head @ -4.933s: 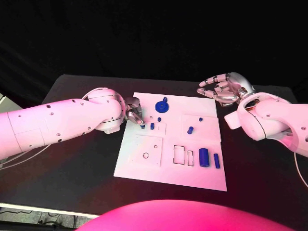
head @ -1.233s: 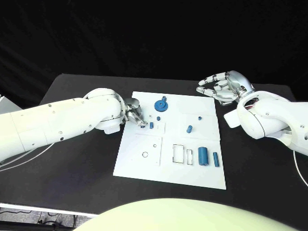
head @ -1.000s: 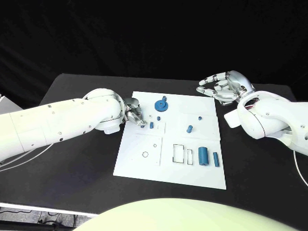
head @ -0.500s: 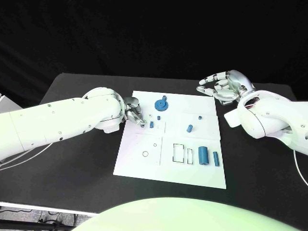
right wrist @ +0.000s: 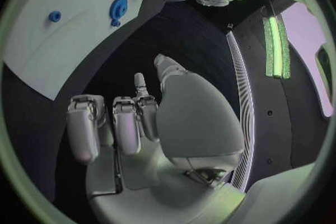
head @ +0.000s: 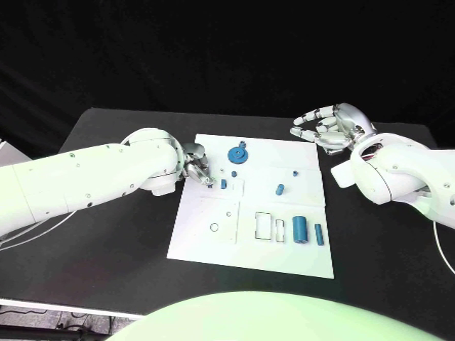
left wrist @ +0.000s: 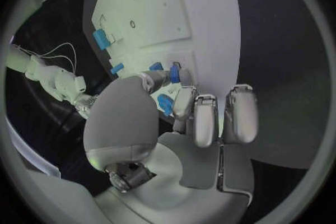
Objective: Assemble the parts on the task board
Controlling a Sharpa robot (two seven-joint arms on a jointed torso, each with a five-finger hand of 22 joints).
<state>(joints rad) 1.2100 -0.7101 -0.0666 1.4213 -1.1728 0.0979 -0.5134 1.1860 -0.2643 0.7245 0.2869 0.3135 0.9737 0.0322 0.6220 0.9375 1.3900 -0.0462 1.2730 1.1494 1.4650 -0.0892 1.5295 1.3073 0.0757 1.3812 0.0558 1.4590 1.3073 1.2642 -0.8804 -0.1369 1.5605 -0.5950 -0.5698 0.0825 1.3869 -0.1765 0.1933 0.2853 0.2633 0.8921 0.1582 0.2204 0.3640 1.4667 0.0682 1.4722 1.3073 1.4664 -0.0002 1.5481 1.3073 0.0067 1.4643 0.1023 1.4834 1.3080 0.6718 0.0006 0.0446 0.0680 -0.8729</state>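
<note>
White board [head: 289, 249] lies under the left hand [head: 197, 165], which pinches a small blue peg [left wrist: 174, 73], while the right hand [head: 331, 128] hovers curled and empty.

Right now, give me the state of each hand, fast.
Left hand: pinching a small blue part at the board.
Right hand: fingers curled, holding nothing.

left hand [head: 196, 165] half hidden behind wrist

Robot lab: black-draped table [head: 115, 256], white task board [head: 250, 249].
</note>
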